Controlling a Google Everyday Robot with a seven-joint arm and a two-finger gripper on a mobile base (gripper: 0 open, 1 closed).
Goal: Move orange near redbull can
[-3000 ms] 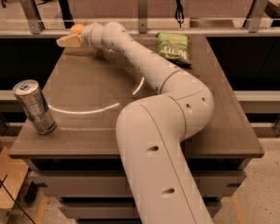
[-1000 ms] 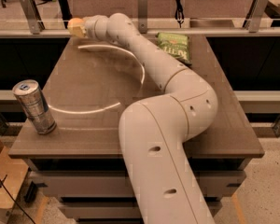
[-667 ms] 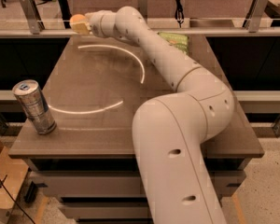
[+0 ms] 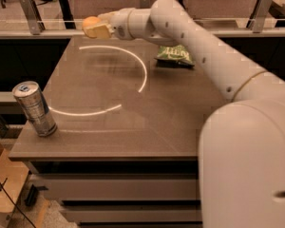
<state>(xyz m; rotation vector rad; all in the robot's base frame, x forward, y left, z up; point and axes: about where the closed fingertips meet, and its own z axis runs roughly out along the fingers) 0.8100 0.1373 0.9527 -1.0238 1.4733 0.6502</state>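
Orange (image 4: 89,22) is clasped by the gripper (image 4: 94,28) above the table (image 4: 133,122), well apart from redbull can (image 4: 35,109).

You see the small round orange fruit (image 4: 89,23) held by the gripper (image 4: 98,29) over the far edge of the tabletop (image 4: 133,122). The tall slim silver-grey metal can (image 4: 35,109) stands upright front-left, well apart.

Dim warm overhead light left curved white glare on the dark brown tabletop (image 4: 133,127); the cream gripper (image 4: 99,30), clasping a round orange fruit (image 4: 89,22), hung above its far edge.
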